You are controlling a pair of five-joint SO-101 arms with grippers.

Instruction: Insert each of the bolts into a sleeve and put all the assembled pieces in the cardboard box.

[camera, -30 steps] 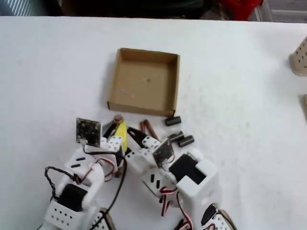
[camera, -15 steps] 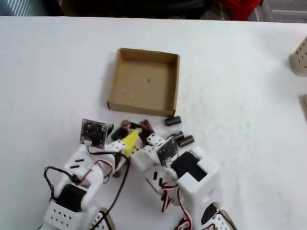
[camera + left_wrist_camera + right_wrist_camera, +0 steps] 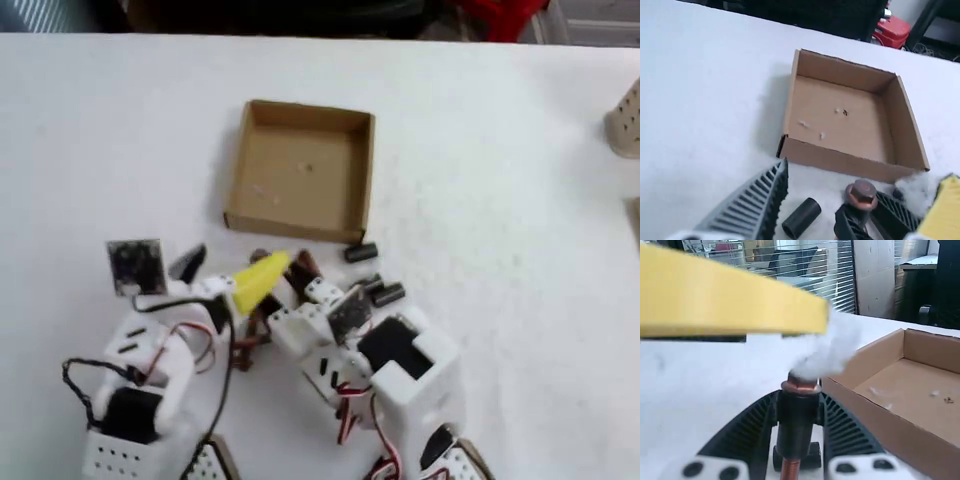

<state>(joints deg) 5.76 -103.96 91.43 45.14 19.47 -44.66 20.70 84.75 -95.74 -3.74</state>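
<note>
One assembled piece is in hand. The right gripper (image 3: 799,412) is clamped on a black sleeve (image 3: 796,422), lower centre of the right wrist view, with a copper bolt (image 3: 800,386) through it, head up and shank showing below.

Judgement: the metal bolt is small, dense and rigid; the sleeve is smooth and probably slippery. Hold it by the sleeve's sides and keep it upright, or the bolt may slide out.

The left gripper (image 3: 240,260) stands wide open just beside it, yellow jaw overhead. Loose sleeves (image 3: 362,252) lie near the cardboard box (image 3: 300,170), centre of the high view, with crumbs on its floor.

The table (image 3: 500,150) is white, flat and matte. Window blinds (image 3: 805,270) hang beyond.
</note>
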